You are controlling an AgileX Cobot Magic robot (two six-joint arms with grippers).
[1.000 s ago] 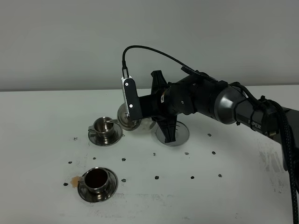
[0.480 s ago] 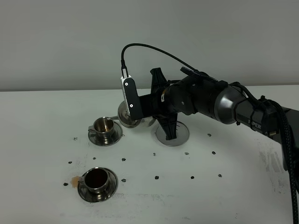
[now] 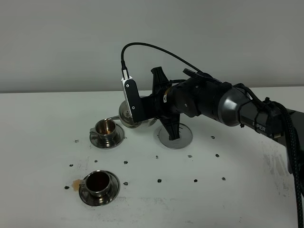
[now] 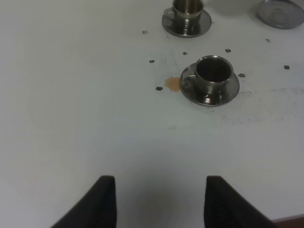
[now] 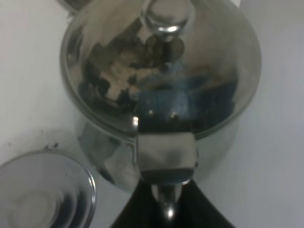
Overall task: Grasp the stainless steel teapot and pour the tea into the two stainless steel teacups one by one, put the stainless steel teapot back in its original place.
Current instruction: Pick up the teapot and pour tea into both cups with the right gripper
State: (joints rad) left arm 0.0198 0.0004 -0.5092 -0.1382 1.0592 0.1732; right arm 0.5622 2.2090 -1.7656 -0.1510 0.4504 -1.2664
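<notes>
The right end effector point(image 5: 166, 206) is clamped on the loop handle of the stainless steel teapot point(image 5: 161, 80), which has been raised slightly since a second ago, its thin spout tipped toward the far teacup point(image 3: 105, 127). The flat round saucer point(image 3: 185, 137) is left bare on the white bench point(image 3: 47, 142). The left end effector point(image 4: 159, 202) is held wide open.

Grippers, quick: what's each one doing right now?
Left gripper: open, holding nothing.
Right gripper: closed on the handle of the stainless steel teapot.

Steel teapot point(image 3: 126, 114) tilts, spout over far teacup point(image 3: 105, 128); near teacup point(image 3: 99, 183) holds dark tea.
</notes>
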